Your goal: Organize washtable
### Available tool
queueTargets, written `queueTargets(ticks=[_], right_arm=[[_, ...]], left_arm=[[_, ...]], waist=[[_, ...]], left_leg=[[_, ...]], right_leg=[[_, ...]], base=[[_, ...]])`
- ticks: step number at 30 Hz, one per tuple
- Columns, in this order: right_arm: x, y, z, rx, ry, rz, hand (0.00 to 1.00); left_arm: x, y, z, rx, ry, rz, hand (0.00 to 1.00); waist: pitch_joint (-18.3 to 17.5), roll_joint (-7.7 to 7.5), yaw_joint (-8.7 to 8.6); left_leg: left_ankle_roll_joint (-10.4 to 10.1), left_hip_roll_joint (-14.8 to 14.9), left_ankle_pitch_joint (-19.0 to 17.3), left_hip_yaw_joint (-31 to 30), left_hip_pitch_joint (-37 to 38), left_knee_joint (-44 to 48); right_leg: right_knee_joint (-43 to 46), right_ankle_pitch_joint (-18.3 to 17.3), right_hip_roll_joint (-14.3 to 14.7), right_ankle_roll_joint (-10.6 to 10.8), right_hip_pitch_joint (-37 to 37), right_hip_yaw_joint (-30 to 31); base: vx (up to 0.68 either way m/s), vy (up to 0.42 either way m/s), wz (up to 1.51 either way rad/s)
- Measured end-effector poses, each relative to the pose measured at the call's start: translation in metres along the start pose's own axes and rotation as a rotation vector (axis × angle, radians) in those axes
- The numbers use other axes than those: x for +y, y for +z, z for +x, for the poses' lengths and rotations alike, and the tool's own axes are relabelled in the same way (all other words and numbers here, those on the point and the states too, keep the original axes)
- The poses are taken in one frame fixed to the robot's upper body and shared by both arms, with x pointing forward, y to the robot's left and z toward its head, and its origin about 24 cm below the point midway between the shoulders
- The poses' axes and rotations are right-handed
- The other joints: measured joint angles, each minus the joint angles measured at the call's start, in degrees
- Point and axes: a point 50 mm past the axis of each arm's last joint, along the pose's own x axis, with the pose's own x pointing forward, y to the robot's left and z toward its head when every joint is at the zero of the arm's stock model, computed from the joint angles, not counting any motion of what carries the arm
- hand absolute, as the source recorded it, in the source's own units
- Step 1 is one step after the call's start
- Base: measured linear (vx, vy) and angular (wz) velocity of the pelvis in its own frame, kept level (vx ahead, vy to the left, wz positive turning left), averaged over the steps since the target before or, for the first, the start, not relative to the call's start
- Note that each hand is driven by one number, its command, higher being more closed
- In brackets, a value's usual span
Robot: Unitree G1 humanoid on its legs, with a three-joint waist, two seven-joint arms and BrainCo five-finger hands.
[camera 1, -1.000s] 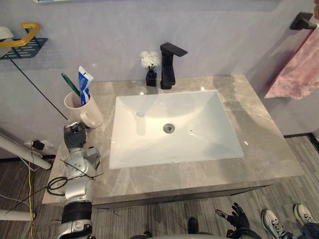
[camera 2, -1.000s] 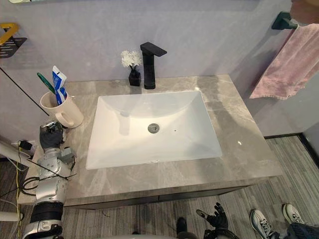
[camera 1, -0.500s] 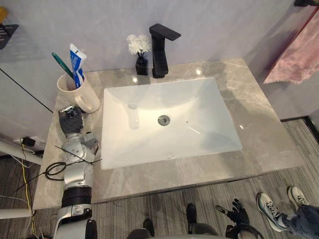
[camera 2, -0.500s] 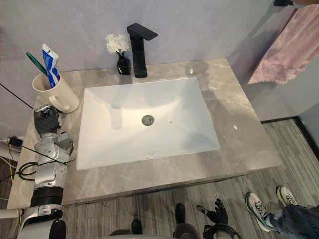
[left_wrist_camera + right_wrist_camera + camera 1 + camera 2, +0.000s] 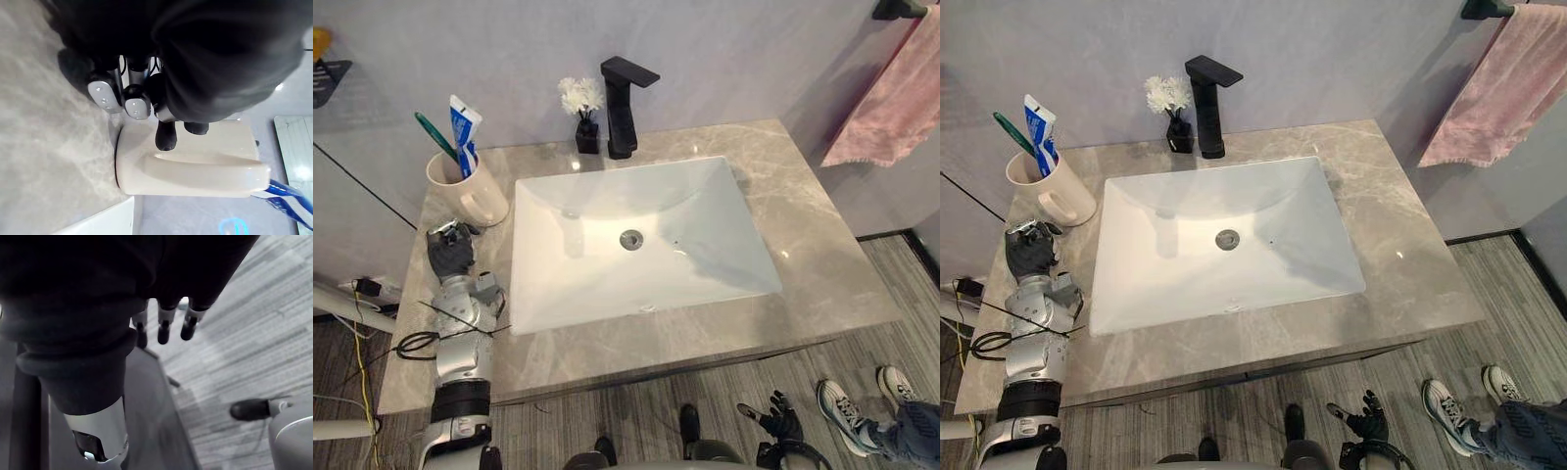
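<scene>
Your task thing is the mug (image 5: 470, 191), a cream, smooth, round one with a thick loop handle that faces the front edge. It stands upright at the back left corner of the worktop (image 5: 808, 250), just beside the basin's left rim. A green toothbrush (image 5: 433, 133) and a blue and white toothpaste tube (image 5: 465, 127) stick out of its mouth, both leaning.

Your left hand (image 5: 450, 257) sits on the worktop directly in front of the mug. In the left wrist view its fingers (image 5: 137, 107) are loosely bent and not wrapped round anything. One dark tip overlaps the mug's side, and you cannot tell whether it touches. Your right hand (image 5: 775, 423) hangs low in front of the worktop, above the floor, with its fingers spread and empty.

The worktop is polished grey veined stone. Sunk into it is a white rectangular basin (image 5: 705, 245) with a round metal drain (image 5: 630, 238). Behind the basin stands an angular matte black faucet (image 5: 622, 113), and just beside it a small black vase (image 5: 587, 137) of white flowers (image 5: 580, 95).

The wall (image 5: 734, 59) is plain pale grey. A pink towel (image 5: 886, 98) hangs at the right. The floor (image 5: 1518, 323) is grey planking, and a person's sneakers (image 5: 842, 411) show at the lower right.
</scene>
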Motion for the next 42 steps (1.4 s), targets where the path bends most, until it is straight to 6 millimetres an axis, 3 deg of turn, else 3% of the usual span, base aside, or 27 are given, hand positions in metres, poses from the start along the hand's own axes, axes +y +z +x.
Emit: queueTargets(ticks=[4,7,12,15,20,23,27,28,33,34,39,42], right_arm=[[0.000,-0.005,0.001,0.023,0.006,0.001,0.00],[0.000,-0.005,0.002,0.025,0.010,-0.001,0.00],[0.001,-0.004,0.002,0.023,0.012,0.008,0.00],[0.002,-0.007,0.002,0.039,0.021,0.010,0.00],[0.001,-0.019,0.000,0.088,0.024,0.032,0.00],[-0.002,-0.026,-0.003,0.115,0.012,0.042,0.00],[-0.005,-0.038,-0.005,0.170,-0.019,0.071,0.00],[-0.005,-0.040,-0.006,0.181,-0.024,0.080,0.00],[-0.015,-0.049,-0.009,0.221,-0.063,0.100,0.00],[-0.015,-0.050,-0.009,0.227,-0.068,0.112,0.00],[-0.011,-0.054,-0.009,0.233,-0.050,0.123,0.00],[-0.003,-0.053,-0.004,0.232,-0.021,0.128,0.00]], left_arm=[[-0.009,-0.001,-0.018,-0.001,-0.035,-0.036,1.00],[-0.017,0.013,-0.028,-0.061,-0.089,-0.063,1.00],[-0.018,0.054,-0.053,-0.237,-0.168,-0.111,1.00],[-0.014,0.059,-0.072,-0.259,-0.180,-0.145,1.00],[0.007,0.036,-0.102,-0.121,-0.141,-0.186,1.00],[0.020,0.012,-0.117,0.006,-0.081,-0.233,1.00],[0.049,-0.033,-0.136,0.208,0.097,-0.242,1.00],[0.056,-0.048,-0.142,0.270,0.141,-0.234,0.00],[0.065,-0.114,-0.179,0.605,0.221,-0.190,0.00],[0.068,-0.133,-0.196,0.724,0.245,-0.168,0.00],[0.064,-0.173,-0.247,1.040,0.187,-0.047,0.00],[0.061,-0.184,-0.273,1.171,0.116,0.026,0.00]], waist=[[0.01,0.28,0.72],[0.05,0.78,0.88],[-0.59,2.12,1.56],[-1.83,3.34,2.36],[-3.48,4.25,2.72],[-4.03,3.89,4.01],[-6.03,3.01,4.34],[-6.16,3.02,4.83],[-7.43,3.00,5.10],[-7.94,2.91,5.14],[-8.75,2.93,4.70],[-9.17,2.94,3.66]], left_leg=[[0.20,-0.20,0.37,-1.78,-0.03,0.03],[0.05,-0.65,0.98,-4.05,0.09,-0.03],[0.47,-1.11,1.72,-6.83,1.05,-1.00],[0.50,-1.46,2.22,-9.34,1.26,-1.21],[0.36,-1.96,2.84,-12.99,1.82,-1.10],[0.25,-2.02,3.48,-14.81,1.74,-0.94],[0.00,-2.21,4.03,-17.46,1.29,-0.46],[-0.01,-2.19,4.03,-17.74,1.42,-0.07],[0.46,-1.68,5.40,-16.02,1.44,-0.86],[0.15,-1.39,5.76,-14.92,1.54,-1.13],[-0.16,-0.48,5.95,-13.00,2.09,-1.34],[-0.75,0.39,6.30,-11.23,3.42,-2.93]], right_leg=[[0.00,-0.39,-0.35,0.01,1.03,-1.88],[0.01,-0.73,-0.83,-0.02,2.33,-3.63],[0.19,-1.66,-1.45,0.16,4.81,-7.00],[0.30,-2.25,-1.89,0.25,6.22,-9.71],[0.67,-3.38,-2.65,0.85,8.90,-14.07],[1.14,-3.69,-2.74,0.68,9.78,-16.11],[1.41,-4.45,-2.90,0.68,11.01,-19.33],[1.66,-4.57,-2.91,0.66,11.42,-19.73],[2.70,-4.84,-3.86,1.48,12.83,-23.51],[2.95,-4.85,-3.96,1.49,12.83,-23.60],[2.11,-4.64,-3.26,1.15,12.69,-22.64],[0.68,-4.07,-2.09,0.90,12.69,-20.68]], base=[[-0.03,-0.025,0.29],[-0.02,-0.013,0.37],[-0.04,-0.018,0.31],[-0.02,-0.028,0.45],[-0.02,-0.023,0.46],[-0.06,-0.025,0.33],[-0.08,-0.035,0.39],[-0.07,-0.016,0.20],[-0.08,-0.002,0.35],[-0.06,0.025,0.09],[-0.06,0.007,-0.08],[-0.02,-0.020,-0.33]])
